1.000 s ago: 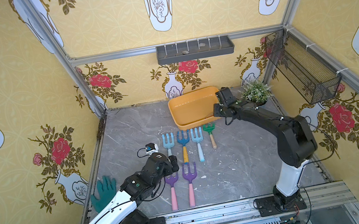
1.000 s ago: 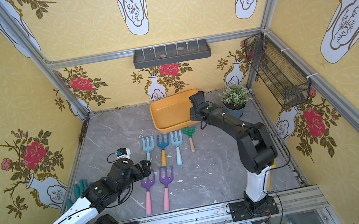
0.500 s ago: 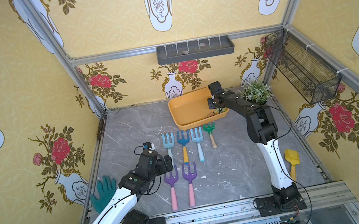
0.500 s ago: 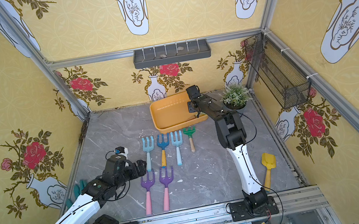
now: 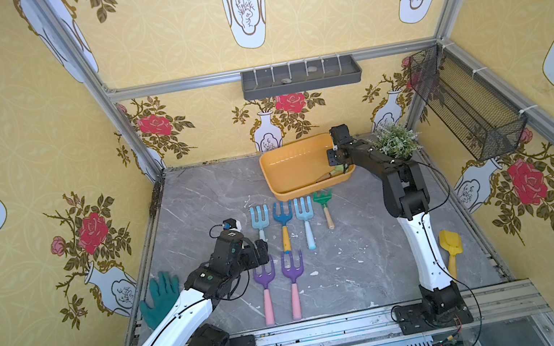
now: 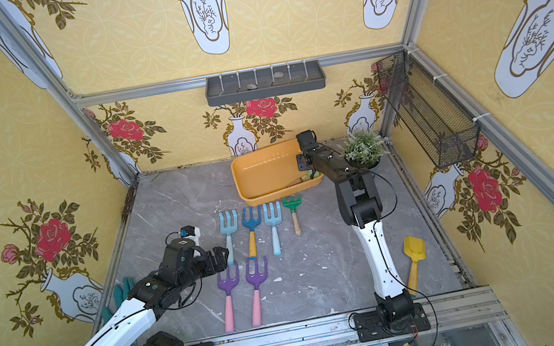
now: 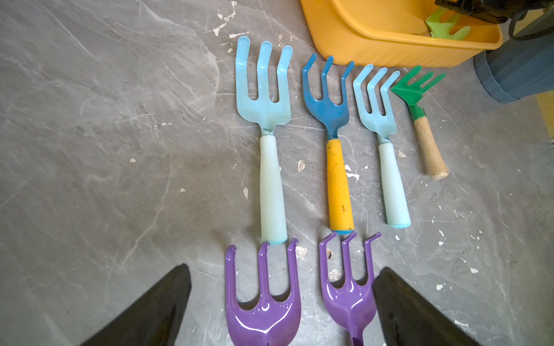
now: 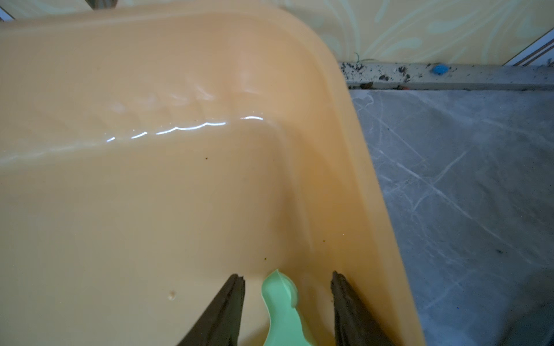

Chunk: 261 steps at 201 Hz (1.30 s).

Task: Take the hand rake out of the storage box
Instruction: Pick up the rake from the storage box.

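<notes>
The storage box [image 5: 288, 158] [image 6: 259, 169] is an orange-yellow tray at the back of the floor, slightly tilted. The hand rake [image 5: 333, 172] [image 6: 306, 177] [image 7: 443, 28] has a light green head and a wooden handle and lies at the box's right end. My right gripper [image 5: 338, 167] [image 6: 310, 174] [image 8: 286, 275] reaches down into that end, open. A green prong [image 8: 281, 302] of the rake stands between its fingers, with a gap on each side. My left gripper [image 5: 263, 250] [image 6: 223, 257] [image 7: 283, 268] hangs open over the heads of two purple forks [image 7: 263, 302].
Several garden forks [image 5: 284, 226] and a small dark green rake [image 5: 324, 202] lie in rows in front of the box. A potted plant [image 5: 394, 141] stands right of the box. A yellow shovel [image 5: 451, 247], a green glove [image 5: 162, 303], a grey wall trough [image 5: 301, 76] and a mesh basket [image 5: 465, 104] line the edges.
The right arm has folded more upright, uncovering the yellow shovel, while its gripper stayed at the box's right end. The left arm has barely shifted.
</notes>
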### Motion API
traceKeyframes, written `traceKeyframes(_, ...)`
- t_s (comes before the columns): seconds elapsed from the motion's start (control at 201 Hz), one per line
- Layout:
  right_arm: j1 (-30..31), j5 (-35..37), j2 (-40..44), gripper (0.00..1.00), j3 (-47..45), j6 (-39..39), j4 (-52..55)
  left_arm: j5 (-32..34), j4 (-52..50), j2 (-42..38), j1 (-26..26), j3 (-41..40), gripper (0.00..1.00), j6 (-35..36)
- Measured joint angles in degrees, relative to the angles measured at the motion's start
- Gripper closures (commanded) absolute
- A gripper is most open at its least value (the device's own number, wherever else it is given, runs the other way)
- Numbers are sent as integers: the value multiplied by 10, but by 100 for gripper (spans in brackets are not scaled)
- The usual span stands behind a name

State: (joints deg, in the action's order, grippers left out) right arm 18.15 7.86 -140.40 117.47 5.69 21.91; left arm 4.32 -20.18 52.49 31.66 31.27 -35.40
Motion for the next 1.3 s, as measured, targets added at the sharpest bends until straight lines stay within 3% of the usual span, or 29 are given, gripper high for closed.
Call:
traceKeyframes(0.174,-2,-19,-22,53,16,-7,-13,1,0,13,-2,0,0,0)
traceKeyframes(0.543,-8,-58,-24,91,7,-6,-37,7,0,26,-2,2,0,-2)
traceKeyframes(0.588,-8,-58,-23,100,3,-4,-41,9,0,26,-2,2,0,-2)
traceKeyframes(0.956,-7,-72,24,100,-25,-13,-54,13,-5,11,-4,5,0,-2)
traceKeyframes(1.299,-8,-97,173,100,-95,-25,-58,15,-18,-58,-4,-1,0,-12)
